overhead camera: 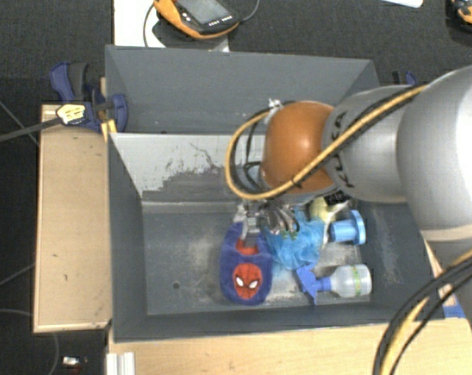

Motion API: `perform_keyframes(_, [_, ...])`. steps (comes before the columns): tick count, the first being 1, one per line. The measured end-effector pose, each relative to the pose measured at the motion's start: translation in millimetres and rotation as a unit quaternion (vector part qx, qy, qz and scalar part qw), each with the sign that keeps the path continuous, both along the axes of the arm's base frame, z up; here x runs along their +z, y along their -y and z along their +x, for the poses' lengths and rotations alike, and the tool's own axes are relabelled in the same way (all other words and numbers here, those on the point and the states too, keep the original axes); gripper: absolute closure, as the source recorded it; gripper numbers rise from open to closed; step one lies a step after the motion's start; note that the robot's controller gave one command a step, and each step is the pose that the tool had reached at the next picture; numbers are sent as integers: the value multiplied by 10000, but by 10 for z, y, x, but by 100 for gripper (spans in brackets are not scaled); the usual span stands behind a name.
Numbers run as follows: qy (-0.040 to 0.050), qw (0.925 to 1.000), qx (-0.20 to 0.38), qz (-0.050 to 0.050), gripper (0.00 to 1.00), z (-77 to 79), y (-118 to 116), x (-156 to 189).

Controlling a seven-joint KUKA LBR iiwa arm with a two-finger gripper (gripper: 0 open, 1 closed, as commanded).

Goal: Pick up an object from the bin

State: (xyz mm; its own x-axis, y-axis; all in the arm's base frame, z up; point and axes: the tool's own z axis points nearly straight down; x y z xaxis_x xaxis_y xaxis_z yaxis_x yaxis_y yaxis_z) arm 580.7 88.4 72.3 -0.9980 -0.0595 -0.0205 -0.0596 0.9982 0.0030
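We have the gripper (255,226) just above the blue Spider-Man item (247,276); open or closed, we can't tell.

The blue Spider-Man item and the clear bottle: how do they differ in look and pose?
The Spider-Man item is dark blue, opaque, with a red mask face; the clear bottle is see-through, with a blue top. The Spider-Man item lies next to the gripper; the clear bottle lies on its side further right. Both rest near the front of the bin.
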Motion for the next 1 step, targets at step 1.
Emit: perform_keyframes(1, [1, 9935, 1134, -22, 100, 37, 70, 81])
